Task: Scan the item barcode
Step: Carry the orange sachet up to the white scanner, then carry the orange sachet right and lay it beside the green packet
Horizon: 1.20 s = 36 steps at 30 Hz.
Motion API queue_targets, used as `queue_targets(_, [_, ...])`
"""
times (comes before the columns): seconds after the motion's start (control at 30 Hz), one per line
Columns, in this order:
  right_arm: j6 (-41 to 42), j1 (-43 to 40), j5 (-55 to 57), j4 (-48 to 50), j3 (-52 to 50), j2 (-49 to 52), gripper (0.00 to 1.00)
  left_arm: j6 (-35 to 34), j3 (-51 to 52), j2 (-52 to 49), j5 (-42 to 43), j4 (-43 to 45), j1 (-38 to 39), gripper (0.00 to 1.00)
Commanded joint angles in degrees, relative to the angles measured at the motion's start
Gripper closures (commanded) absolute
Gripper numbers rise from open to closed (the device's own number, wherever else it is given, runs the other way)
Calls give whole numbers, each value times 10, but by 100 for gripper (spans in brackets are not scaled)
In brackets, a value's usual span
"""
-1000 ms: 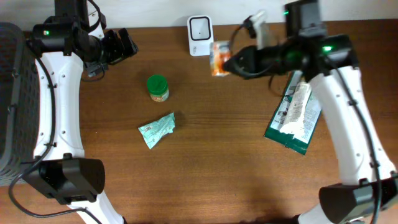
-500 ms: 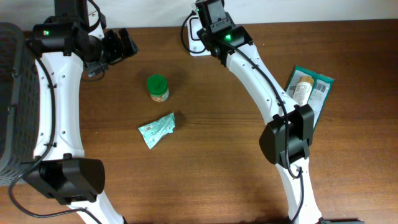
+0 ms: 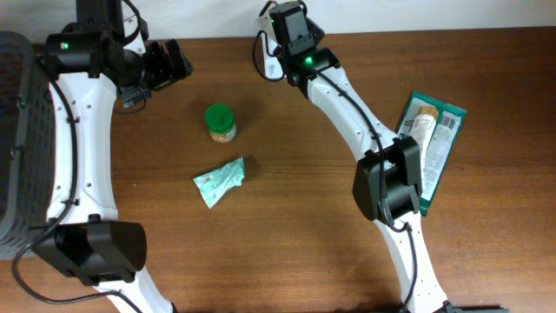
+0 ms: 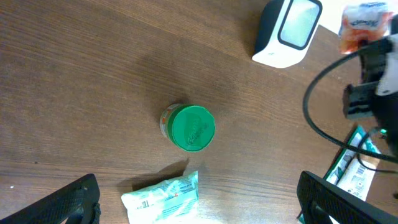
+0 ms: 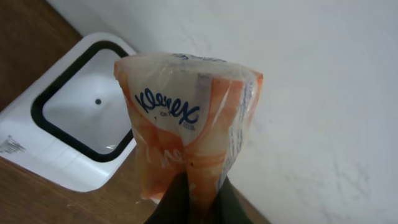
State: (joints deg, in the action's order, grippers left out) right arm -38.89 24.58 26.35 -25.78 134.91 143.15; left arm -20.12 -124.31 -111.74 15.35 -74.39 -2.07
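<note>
An orange-and-white Kleenex tissue pack [image 5: 186, 118] stands upright in the right wrist view, with my right gripper [image 5: 196, 196] shut on its lower end. Just left of and behind it is the white barcode scanner [image 5: 81, 124] with its black-framed window. From overhead the right wrist covers the pack, and only the scanner's edge [image 3: 266, 61] shows at the table's back. The left wrist view shows the pack [image 4: 362, 25] held right of the scanner [image 4: 286, 34]. My left gripper [image 3: 169, 63] hangs open at the back left, holding nothing.
A green-lidded jar [image 3: 220, 123] stands left of centre. A crumpled light-green packet [image 3: 220, 181] lies in front of it. A dark green bag [image 3: 430, 143] with a bottle on it lies at the right. A grey basket [image 3: 13, 130] sits off the left edge.
My right arm has swung left with the tissue pack, and its wrist now sits over the scanner at the back. The left arm has not moved.
</note>
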Motion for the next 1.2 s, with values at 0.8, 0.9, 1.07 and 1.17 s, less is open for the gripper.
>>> queue_targets(0.8, [-32,18,25,121,10,40,96,5,-5,9,-3,-1,-2,1])
queue_targets(0.9, [41,10,-75,27,10,-11,96,5,-5,9,-3,-1,-2,1])
queue_targets(1.07, [177,-12,-191,-84,10,-118,96,5,-5,9,-4,-1,-2,1])
queue_targets(1.17, [315,-36,-275,-201,10,-185,96,5,-5,9,-3,-1,-2,1])
